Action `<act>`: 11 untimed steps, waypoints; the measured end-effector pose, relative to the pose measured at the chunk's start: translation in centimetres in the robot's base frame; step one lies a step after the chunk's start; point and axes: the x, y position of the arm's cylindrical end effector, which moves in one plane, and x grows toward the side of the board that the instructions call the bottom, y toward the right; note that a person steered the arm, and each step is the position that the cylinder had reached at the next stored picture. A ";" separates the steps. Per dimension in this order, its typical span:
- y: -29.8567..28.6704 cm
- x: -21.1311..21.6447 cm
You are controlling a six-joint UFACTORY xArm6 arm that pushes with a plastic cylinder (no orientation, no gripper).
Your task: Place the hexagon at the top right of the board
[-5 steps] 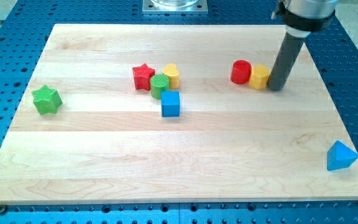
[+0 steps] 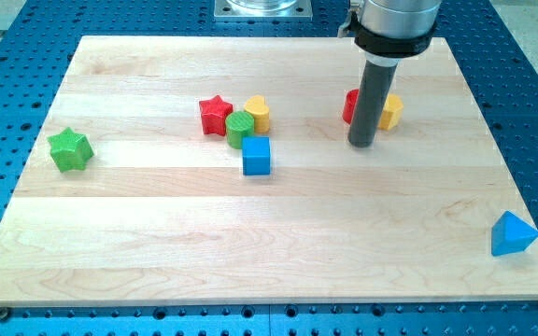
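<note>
Camera view, the only one supplied. The landmark is the pale wooden board, the surface that carries every block.

The arm has no gripper, so there is nothing to report as released or clenched; it ends in a straight dark rod. The rod's tip rests on the surface in the board's upper right quarter, just below and in front of two blocks. These are a red cylinder-like plastic block and a yellow plastic block, taken to be the hexagon named in the task. The yellow block lies at the rod's right side, short of the board's top right corner.

Judgement: the tip appears set at the pair's near side so that a push towards the view's top and right could carry the yellow block to the corner. The red block, touching or nearly touching it, may be dragged along.

Left of the board's centre, a red star block, a green round block, a yellow heart-like block and a blue cube cluster closely. A green star block lies near the board's left edge, and a blue triangular block near its lower right edge.

Obscured: the rod covers most of the red block and the yellow block's left part, so its six-sided outline cannot be confirmed, nor whether the rod touches either block.
</note>
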 end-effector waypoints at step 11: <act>10.6 -5.7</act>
